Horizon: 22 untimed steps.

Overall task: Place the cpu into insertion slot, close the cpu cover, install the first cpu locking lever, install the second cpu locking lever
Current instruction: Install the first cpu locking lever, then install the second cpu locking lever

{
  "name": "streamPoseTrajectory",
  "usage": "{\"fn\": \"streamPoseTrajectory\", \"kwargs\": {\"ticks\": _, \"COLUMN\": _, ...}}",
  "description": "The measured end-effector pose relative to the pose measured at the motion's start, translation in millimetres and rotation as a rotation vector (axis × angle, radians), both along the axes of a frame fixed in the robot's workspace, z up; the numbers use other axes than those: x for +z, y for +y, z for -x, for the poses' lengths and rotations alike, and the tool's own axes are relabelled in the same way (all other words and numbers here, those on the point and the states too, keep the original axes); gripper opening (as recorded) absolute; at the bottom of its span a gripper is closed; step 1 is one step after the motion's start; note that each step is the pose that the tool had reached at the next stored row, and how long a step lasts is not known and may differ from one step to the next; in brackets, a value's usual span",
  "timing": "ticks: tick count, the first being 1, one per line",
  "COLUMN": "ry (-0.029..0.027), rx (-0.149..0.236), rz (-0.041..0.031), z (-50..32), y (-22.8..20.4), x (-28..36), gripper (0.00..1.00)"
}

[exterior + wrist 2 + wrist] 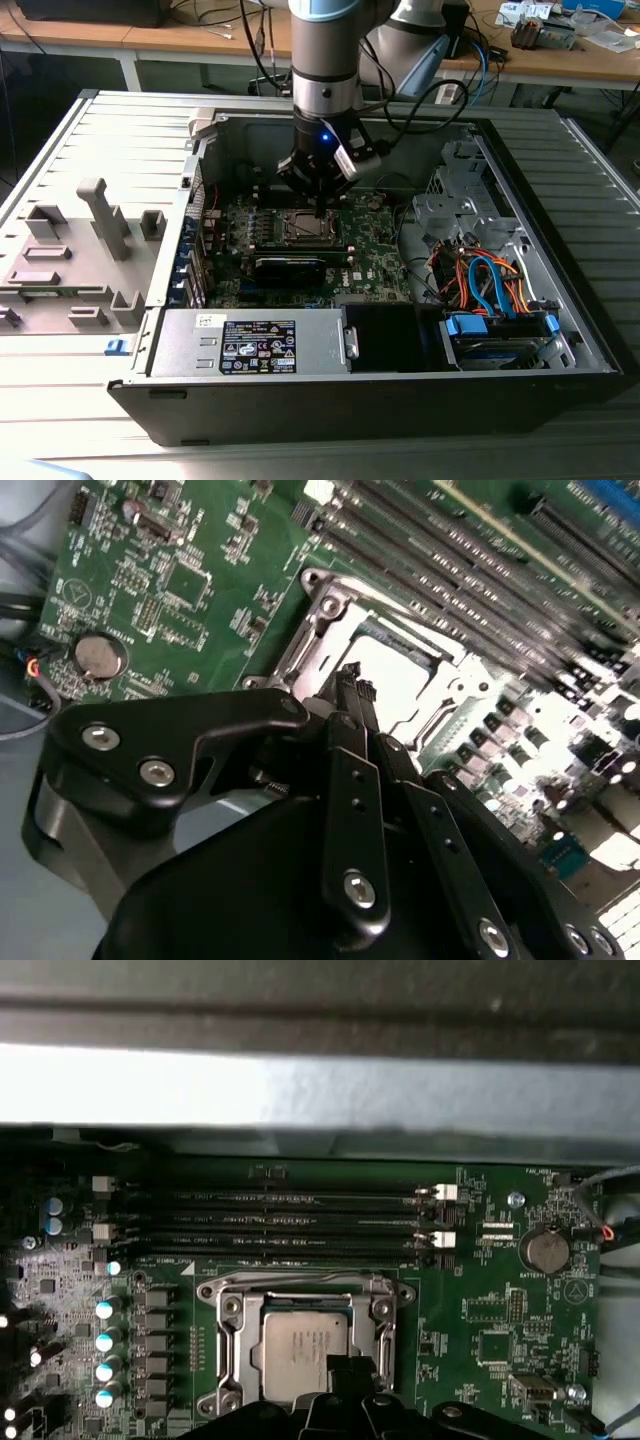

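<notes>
A: Status at the socket?

B: The cpu (305,1345) sits in the insertion slot (232,1345), silver top up, flat as far as I can judge. The cpu cover (300,1290) is down around it; chip shows through its window. In the exterior view the socket lies at board centre, approx. 12 o'clock of the black card (290,266).

A: Gripper?

B: The gripper (352,680) hangs directly over the chip; in the second wrist view its fingers (352,780) run together to one tip, no gap visible. Jaws look closed, nothing held. Tip is close above the cpu's edge, contact can't be confirmed.

A: Levers?

B: Can't tell whether either is latched; gripper body hides the socket's near side in the first wrist view.

A: Risks?

B: 1) Tip pressing the chip's lid off-centre could tilt it and bend socket contacts. 2) If the cover isn't fully seated, a lever forced over it may bind or skid off. 3) Memory slots (290,1222) sit near, at 12 o'clock of the socket in the first wrist view; a slipping tip could strike them or the small caps (104,1340) at 9 o'clock.
</notes>
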State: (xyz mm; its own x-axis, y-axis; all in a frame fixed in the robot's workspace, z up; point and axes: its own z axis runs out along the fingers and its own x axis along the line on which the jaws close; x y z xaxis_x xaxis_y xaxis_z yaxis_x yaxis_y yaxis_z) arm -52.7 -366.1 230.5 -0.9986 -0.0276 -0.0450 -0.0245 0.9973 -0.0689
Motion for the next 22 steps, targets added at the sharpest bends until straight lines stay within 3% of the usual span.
{"fn": "streamPoseTrajectory", "kwargs": {"ticks": 6, "ry": -0.0013, "rx": 0.000, "rz": -0.0001, "z": 1.8, "y": -9.5, "x": 0.0, "gripper": 0.11}}
{"fn": "streamPoseTrajectory", "kwargs": {"ticks": 22, "ry": -0.0012, "rx": 0.000, "rz": 0.0001, "z": 1.8, "y": -11.4, "x": 0.0, "gripper": 0.11}}
